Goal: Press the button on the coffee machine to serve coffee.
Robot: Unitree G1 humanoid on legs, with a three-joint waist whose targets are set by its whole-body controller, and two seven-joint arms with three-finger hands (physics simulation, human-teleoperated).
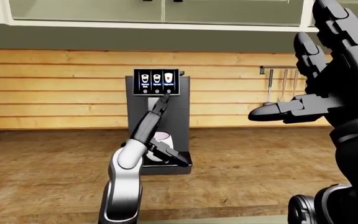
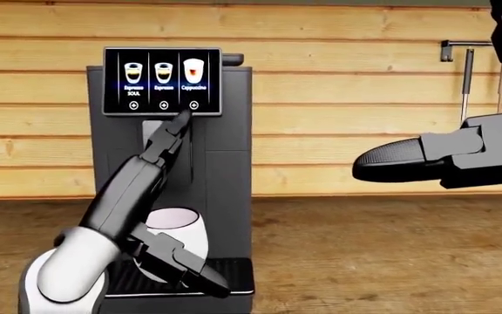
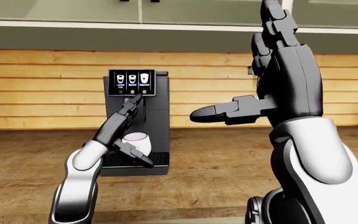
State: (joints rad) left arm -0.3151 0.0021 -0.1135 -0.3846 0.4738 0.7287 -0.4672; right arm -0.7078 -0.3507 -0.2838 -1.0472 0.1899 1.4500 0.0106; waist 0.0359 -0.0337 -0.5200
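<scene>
A dark grey coffee machine (image 2: 225,163) stands on the wooden counter against the plank wall. Its lit screen (image 2: 162,80) shows three drinks, each with a small round button below; the right one (image 2: 194,104) is under the cappuccino picture. A white cup (image 2: 181,230) sits on the machine's drip tray (image 2: 233,271). My left hand (image 2: 174,131) reaches up to the machine, one finger stretched out with its tip just below the right button, another finger hanging down by the tray. My right hand (image 1: 319,74) is raised, open and empty, at the right of the left-eye view.
The wooden counter (image 1: 260,163) stretches to both sides of the machine. A rail with hanging utensils (image 1: 278,81) is on the wall at the right. Glass-fronted upper cabinets (image 1: 160,11) run along the top.
</scene>
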